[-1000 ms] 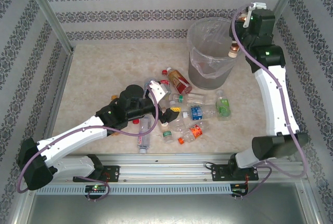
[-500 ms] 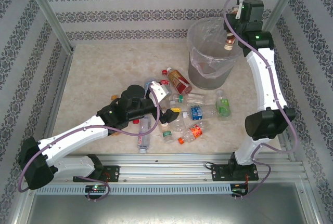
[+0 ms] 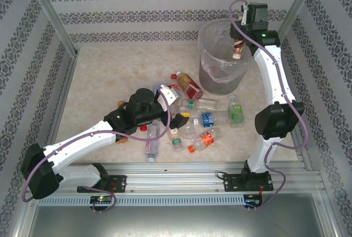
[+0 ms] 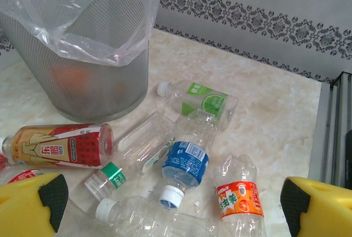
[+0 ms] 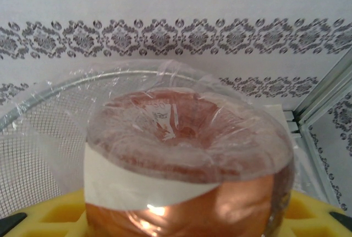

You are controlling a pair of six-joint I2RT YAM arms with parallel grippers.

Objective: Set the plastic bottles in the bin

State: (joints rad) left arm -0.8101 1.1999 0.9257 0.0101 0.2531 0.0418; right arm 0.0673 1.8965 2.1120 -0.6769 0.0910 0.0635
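Several plastic bottles (image 3: 193,121) lie in a heap on the table in front of the bin (image 3: 220,83). My left gripper (image 3: 172,106) hovers open over the heap's left side. Its wrist view looks down on a blue-label bottle (image 4: 185,163), an orange-label bottle (image 4: 237,199), a green-label bottle (image 4: 204,102) and a red-label bottle of brown liquid (image 4: 61,147), with the bin's mesh wall (image 4: 82,77) behind. My right gripper (image 3: 238,43) is shut on an amber-filled bottle (image 3: 237,47), held above the bin's open mouth. That bottle's base (image 5: 187,138) faces the right wrist camera, over the lined rim (image 5: 49,97).
Patterned walls and metal posts close in the table on three sides. A rail (image 3: 181,171) runs along the near edge by the arm bases. Bare tabletop (image 3: 104,77) spreads left of the heap. A red shape (image 4: 66,77) shows through the bin's wall.
The right arm has swung left, carrying the amber bottle from beside the bin's right rim to over its opening. The left gripper has stayed in place over the heap.
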